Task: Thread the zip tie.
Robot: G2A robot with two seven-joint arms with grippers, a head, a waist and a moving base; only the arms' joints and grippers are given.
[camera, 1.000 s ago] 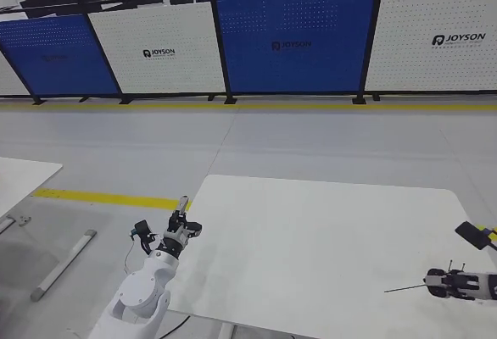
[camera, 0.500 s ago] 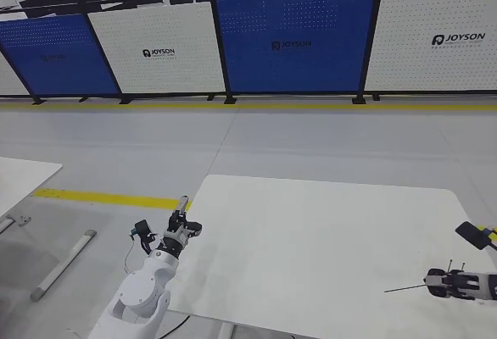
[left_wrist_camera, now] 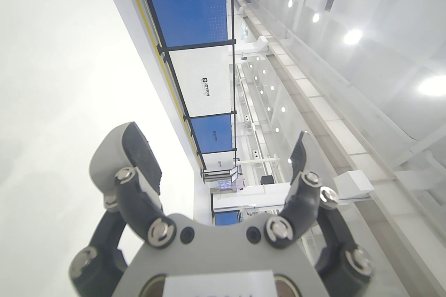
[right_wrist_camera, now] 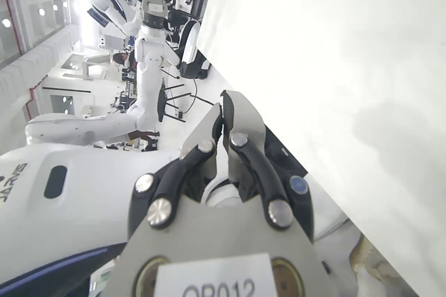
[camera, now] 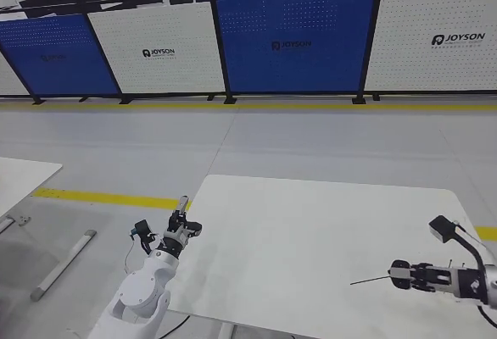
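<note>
The right gripper (camera: 399, 276) hangs over the near right part of the white rectangular table (camera: 316, 220). Its jaws are pressed together on one end of the thin black plastic zip tie (camera: 371, 280). The strip juts straight out beyond the jaw tips, over the tabletop; whether it touches the surface cannot be told. The left gripper (left_wrist_camera: 219, 145) sits at the table's left edge, well apart. Its jaws are spread wide, with nothing between the ribbed black pads (left_wrist_camera: 143, 152).

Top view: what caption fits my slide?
Right gripper holds a zip tie over the table; left gripper open at its edge.
</note>
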